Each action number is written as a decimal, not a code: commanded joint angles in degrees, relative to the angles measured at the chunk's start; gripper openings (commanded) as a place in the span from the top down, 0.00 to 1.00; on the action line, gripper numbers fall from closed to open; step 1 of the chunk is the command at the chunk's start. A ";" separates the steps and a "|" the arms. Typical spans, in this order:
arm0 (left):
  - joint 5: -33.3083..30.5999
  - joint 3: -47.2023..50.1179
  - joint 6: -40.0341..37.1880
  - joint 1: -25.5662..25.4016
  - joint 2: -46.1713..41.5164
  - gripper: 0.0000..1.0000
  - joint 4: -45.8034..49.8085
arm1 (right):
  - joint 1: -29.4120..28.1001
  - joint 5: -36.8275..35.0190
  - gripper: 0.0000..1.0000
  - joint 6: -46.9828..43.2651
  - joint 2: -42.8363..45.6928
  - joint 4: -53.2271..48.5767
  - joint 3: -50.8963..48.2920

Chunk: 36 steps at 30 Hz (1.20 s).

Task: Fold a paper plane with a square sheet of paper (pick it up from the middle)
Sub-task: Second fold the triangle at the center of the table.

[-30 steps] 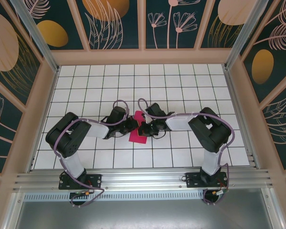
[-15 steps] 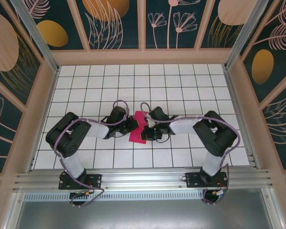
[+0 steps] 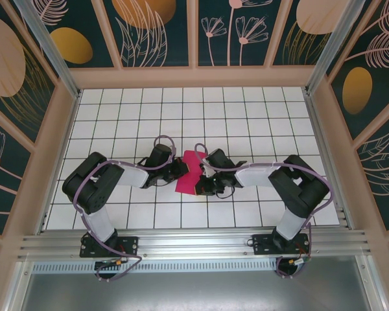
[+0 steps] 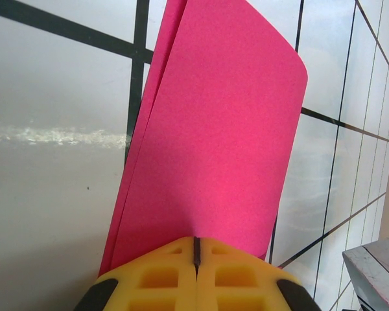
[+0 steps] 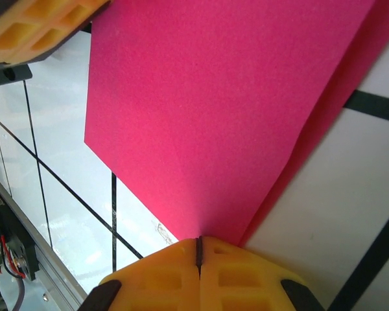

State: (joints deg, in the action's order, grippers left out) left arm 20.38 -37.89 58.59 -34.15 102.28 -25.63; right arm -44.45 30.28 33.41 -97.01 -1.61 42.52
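My left gripper (image 4: 196, 249) is clenched on the 9 o'clock edge of the square sheet of paper (image 4: 214, 129). My right gripper (image 5: 198, 249) is clenched on the right-hand edge near 4 o'clock, and each pinches two pink layers. I judge this two-sided hold is meant to steady the doubled sheet with the left gripper while the right slides along it to press the crease; it sits slightly toward 6 o'clock from the centre of the white grid table (image 3: 246, 116).
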 commanded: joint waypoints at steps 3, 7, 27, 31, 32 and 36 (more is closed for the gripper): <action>-3.51 0.36 -1.68 0.08 2.14 0.96 6.11 | -0.16 1.32 0.93 1.11 2.11 -2.32 -2.79; -3.53 0.11 -1.79 0.11 2.20 0.96 6.24 | 0.06 1.66 0.93 0.92 2.69 -1.75 -3.24; -3.59 -3.75 -3.54 -0.03 -10.96 0.85 11.47 | 3.84 -6.44 0.70 9.06 7.83 7.46 -2.32; -3.60 -3.20 -4.15 -0.03 -11.66 0.85 12.04 | 3.91 -7.14 0.64 10.07 5.81 8.84 -2.13; -3.31 -3.04 -4.15 -0.04 -11.53 0.86 12.01 | 3.95 -7.62 0.64 10.07 5.21 8.19 -1.49; -1.60 -2.46 -4.47 -0.04 -10.82 0.87 10.72 | 4.01 -10.32 0.59 10.35 4.96 7.04 -1.11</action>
State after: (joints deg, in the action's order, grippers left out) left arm 17.63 -40.82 55.66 -34.15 91.18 -15.57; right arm -40.80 22.46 42.68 -91.70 4.82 40.01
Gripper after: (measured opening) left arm 0.131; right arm 0.396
